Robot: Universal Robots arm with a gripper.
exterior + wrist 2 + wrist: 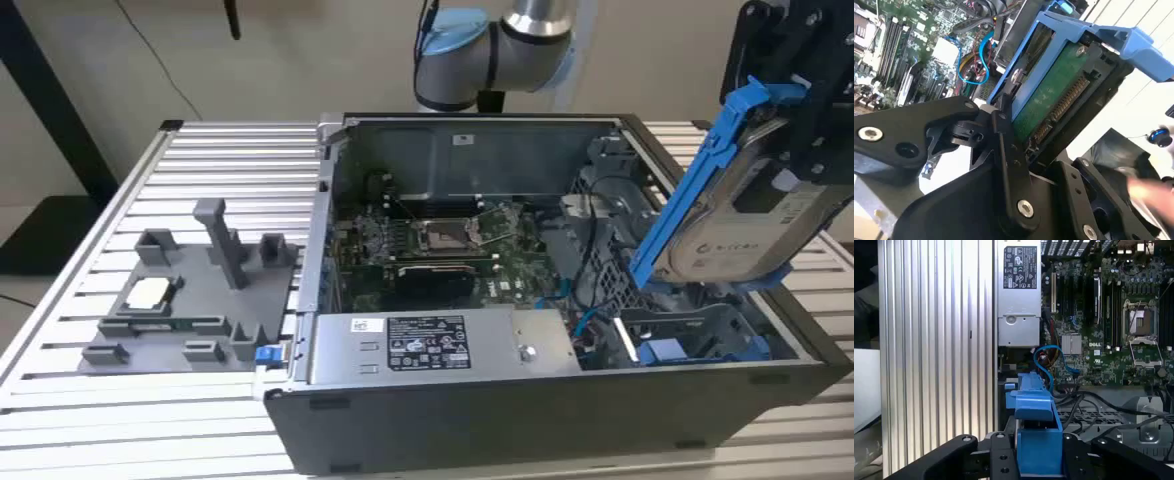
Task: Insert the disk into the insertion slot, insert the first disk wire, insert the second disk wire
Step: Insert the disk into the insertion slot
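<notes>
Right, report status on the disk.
Gripper shut on the disk, held tilted above the case. Not yet in the insertion slot. Blue cable loops close by.

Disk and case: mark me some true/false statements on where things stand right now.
1. The end effector grips the disk. True.
2. The disk sits in the slot. False: it hangs tilted above the case, outside the slot.
3. The case is closed. False: it is open, with the motherboard showing.
4. A grey tray lies on the table, at the exterior view's left of the case. True.
</notes>
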